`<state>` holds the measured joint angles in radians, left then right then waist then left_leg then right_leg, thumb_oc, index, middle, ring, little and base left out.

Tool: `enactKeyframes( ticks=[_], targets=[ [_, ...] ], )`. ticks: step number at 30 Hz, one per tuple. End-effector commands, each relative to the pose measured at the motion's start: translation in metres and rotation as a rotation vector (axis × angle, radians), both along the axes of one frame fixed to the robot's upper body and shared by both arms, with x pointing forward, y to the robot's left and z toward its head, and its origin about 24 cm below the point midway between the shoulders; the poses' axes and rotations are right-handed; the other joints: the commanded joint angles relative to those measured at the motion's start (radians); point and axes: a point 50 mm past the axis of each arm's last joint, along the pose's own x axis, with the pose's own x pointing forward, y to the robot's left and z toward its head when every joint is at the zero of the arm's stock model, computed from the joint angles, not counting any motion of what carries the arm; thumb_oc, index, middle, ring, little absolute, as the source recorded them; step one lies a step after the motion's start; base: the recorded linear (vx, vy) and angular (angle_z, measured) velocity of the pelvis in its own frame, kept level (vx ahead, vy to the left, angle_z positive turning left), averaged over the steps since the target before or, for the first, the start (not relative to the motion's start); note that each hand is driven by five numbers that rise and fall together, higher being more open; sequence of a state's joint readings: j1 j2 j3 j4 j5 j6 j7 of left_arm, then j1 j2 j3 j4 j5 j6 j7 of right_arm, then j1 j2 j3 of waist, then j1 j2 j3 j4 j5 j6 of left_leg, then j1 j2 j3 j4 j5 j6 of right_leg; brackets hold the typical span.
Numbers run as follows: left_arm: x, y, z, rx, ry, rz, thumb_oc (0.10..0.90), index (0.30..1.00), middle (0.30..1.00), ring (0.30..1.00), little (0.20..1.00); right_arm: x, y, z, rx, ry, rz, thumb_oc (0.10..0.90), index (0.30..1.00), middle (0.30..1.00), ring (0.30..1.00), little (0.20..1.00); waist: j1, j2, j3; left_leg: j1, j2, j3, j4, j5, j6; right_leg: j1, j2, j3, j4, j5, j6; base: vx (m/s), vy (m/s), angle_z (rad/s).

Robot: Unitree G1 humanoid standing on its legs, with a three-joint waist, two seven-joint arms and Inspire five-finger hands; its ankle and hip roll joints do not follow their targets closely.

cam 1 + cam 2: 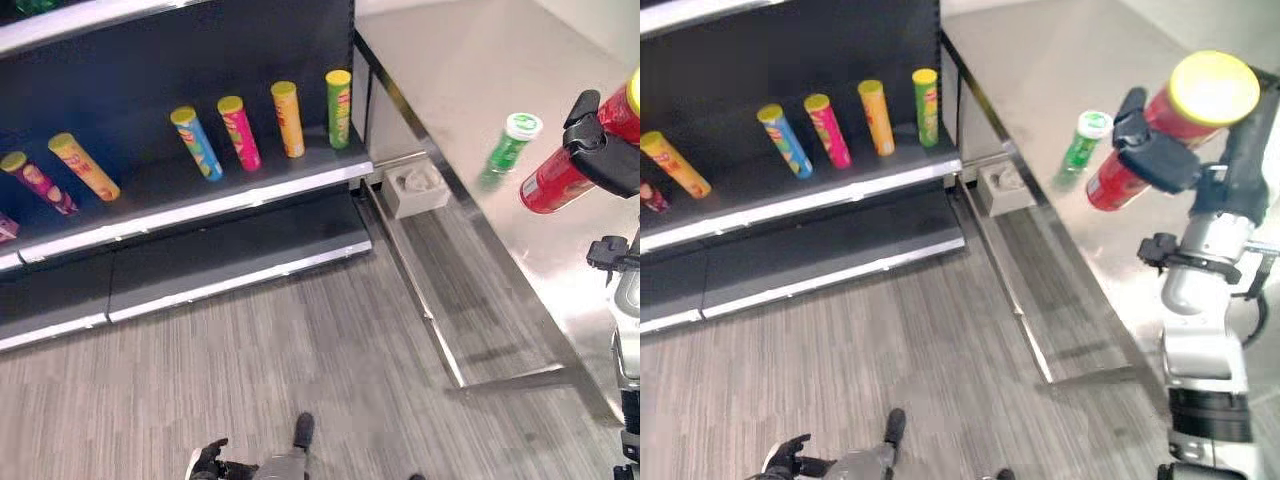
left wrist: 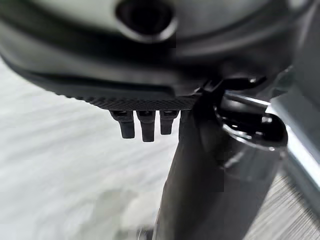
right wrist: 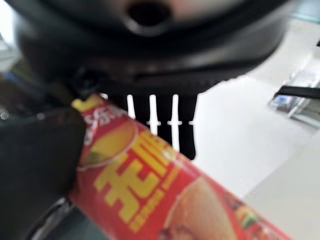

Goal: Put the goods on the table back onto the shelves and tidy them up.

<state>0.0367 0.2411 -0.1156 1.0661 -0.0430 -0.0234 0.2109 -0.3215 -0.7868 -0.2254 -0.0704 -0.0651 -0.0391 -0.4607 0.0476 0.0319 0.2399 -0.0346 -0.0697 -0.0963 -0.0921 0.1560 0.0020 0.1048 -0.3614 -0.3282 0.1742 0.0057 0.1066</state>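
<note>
Your right hand [image 1: 1160,150] grips the red can [image 1: 1140,165], tilted, above the steel table [image 1: 450,60] beside its front edge. A green can [image 1: 508,148] stands near that edge. Left hand [image 2: 142,122] hangs over open floor [image 1: 300,360], fingers relaxed. Shelf [image 1: 200,190] holds six cans.

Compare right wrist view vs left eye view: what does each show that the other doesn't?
Right wrist alone: the right hand's fingers and thumb wrapped round the red can, label up close. Left eye alone: the shelf with its row of upright cans, the green can standing on the steel table, and the left hand hanging low. Both: the right hand holding the red can.
</note>
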Motion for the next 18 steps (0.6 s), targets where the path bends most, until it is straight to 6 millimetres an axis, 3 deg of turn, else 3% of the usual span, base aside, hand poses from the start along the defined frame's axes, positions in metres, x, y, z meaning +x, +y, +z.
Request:
enactKeyframes(
  ticks=[1, 2, 3, 5, 6, 10, 12, 13, 15, 17, 18],
  targets=[
    [-0.004, 0.041, 0.013, 0.140, -0.012, 0.003, 0.800, 0.900, 0.900, 0.900, 0.900, -0.023, 0.021, 0.078, -0.220, -0.320, 0.024, 0.400, 0.300, 0.300, 0.300, 0.300, 0.036, -0.047, -0.124, 0.029, 0.056, -0.005, 0.005, -0.170, -0.059, -0.122, 0.139, 0.252, -0.044, 0.002, 0.057, 0.03, 0.182, 0.29],
    [-0.005, 0.042, 0.013, 0.140, -0.009, 0.010, 0.800, 0.900, 0.900, 0.900, 0.900, -0.023, 0.021, 0.080, -0.219, -0.324, 0.033, 0.400, 0.300, 0.300, 0.300, 0.300, 0.035, -0.050, -0.121, 0.035, 0.046, -0.011, 0.005, -0.165, -0.052, -0.121, 0.191, 0.274, -0.039, -0.026, 0.043, 0.07, 0.172, 0.38],
    [-0.007, 0.042, 0.013, 0.129, -0.004, 0.028, 0.800, 0.900, 0.900, 0.900, 0.900, -0.022, 0.020, 0.082, -0.217, -0.316, 0.041, 0.400, 0.300, 0.300, 0.300, 0.300, 0.032, -0.065, -0.119, 0.041, 0.018, -0.034, 0.005, -0.154, -0.038, -0.124, 0.296, 0.309, -0.046, -0.053, 0.020, 0.07, 0.128, 0.54],
    [-0.011, 0.039, 0.010, 0.109, 0.012, 0.041, 0.800, 0.900, 0.900, 0.900, 0.900, -0.019, 0.017, 0.080, -0.219, -0.289, 0.030, 0.400, 0.300, 0.300, 0.300, 0.300, 0.031, -0.086, -0.113, 0.050, -0.011, -0.064, 0.005, -0.152, -0.030, -0.123, 0.391, 0.357, -0.086, -0.051, -0.013, 0.11, 0.072, 0.60],
    [-0.014, 0.033, 0.007, 0.083, 0.015, 0.037, 0.800, 0.900, 0.900, 0.900, 0.900, -0.018, 0.013, 0.077, -0.223, -0.247, 0.037, 0.400, 0.300, 0.300, 0.300, 0.300, 0.041, -0.105, -0.114, 0.059, -0.040, -0.104, 0.005, -0.147, -0.031, -0.089, 0.417, 0.392, -0.145, -0.029, -0.039, 0.12, 0.001, 0.62],
    [-0.016, 0.022, 0.004, 0.040, 0.005, 0.038, 0.800, 0.900, 0.900, 0.900, 0.900, -0.017, 0.014, 0.073, -0.222, -0.202, 0.084, 0.400, 0.300, 0.300, 0.300, 0.300, 0.051, -0.122, -0.106, 0.053, -0.060, -0.126, 0.066, -0.177, -0.028, -0.036, 0.402, 0.361, -0.226, 0.010, -0.031, 0.08, -0.014, 0.80],
    [-0.012, 0.014, 0.004, 0.003, -0.008, 0.026, 0.800, 0.900, 0.900, 0.900, 0.900, -0.015, 0.014, 0.069, -0.232, -0.155, 0.112, 0.400, 0.300, 0.300, 0.300, 0.300, 0.044, -0.123, -0.080, -0.027, -0.052, -0.076, 0.167, -0.197, -0.046, -0.027, 0.372, 0.305, -0.243, 0.009, -0.022, -0.01, 0.123, 1.09],
    [-0.013, 0.012, 0.003, -0.011, -0.006, 0.032, 0.800, 0.900, 0.900, 0.900, 0.900, -0.013, 0.016, 0.065, -0.225, -0.122, 0.136, 0.400, 0.300, 0.300, 0.300, 0.300, 0.044, -0.120, -0.077, -0.056, -0.016, -0.048, 0.169, -0.193, -0.054, -0.018, 0.355, 0.294, -0.255, 0.008, -0.014, 0.02, 0.232, 1.16],
    [-0.013, 0.013, 0.004, -0.008, -0.011, 0.030, 0.800, 0.900, 0.900, 0.900, 0.900, -0.012, 0.016, 0.059, -0.196, -0.112, 0.167, 0.400, 0.300, 0.300, 0.300, 0.300, 0.047, -0.131, -0.076, -0.094, 0.051, -0.055, 0.148, -0.170, -0.068, -0.028, 0.326, 0.301, -0.250, -0.003, -0.006, 0.08, 0.256, 0.84],
    [-0.007, 0.018, 0.007, 0.007, -0.030, 0.023, 0.800, 0.900, 0.900, 0.900, 0.900, -0.013, 0.012, 0.050, -0.153, -0.098, 0.170, 0.400, 0.300, 0.300, 0.300, 0.300, 0.036, -0.131, -0.081, -0.142, 0.195, -0.077, 0.042, -0.105, -0.086, -0.030, 0.280, 0.315, -0.251, -0.068, 0.004, 0.17, 0.307, -0.02],
    [-0.007, 0.019, 0.007, 0.008, -0.029, 0.022, 0.800, 0.900, 0.900, 0.900, 0.900, -0.014, 0.012, 0.049, -0.152, -0.097, 0.169, 0.400, 0.300, 0.300, 0.300, 0.300, 0.037, -0.130, -0.084, -0.136, 0.199, -0.077, 0.027, -0.098, -0.089, -0.031, 0.283, 0.315, -0.249, -0.070, 0.003, 0.18, 0.239, -0.13]
  ],
)
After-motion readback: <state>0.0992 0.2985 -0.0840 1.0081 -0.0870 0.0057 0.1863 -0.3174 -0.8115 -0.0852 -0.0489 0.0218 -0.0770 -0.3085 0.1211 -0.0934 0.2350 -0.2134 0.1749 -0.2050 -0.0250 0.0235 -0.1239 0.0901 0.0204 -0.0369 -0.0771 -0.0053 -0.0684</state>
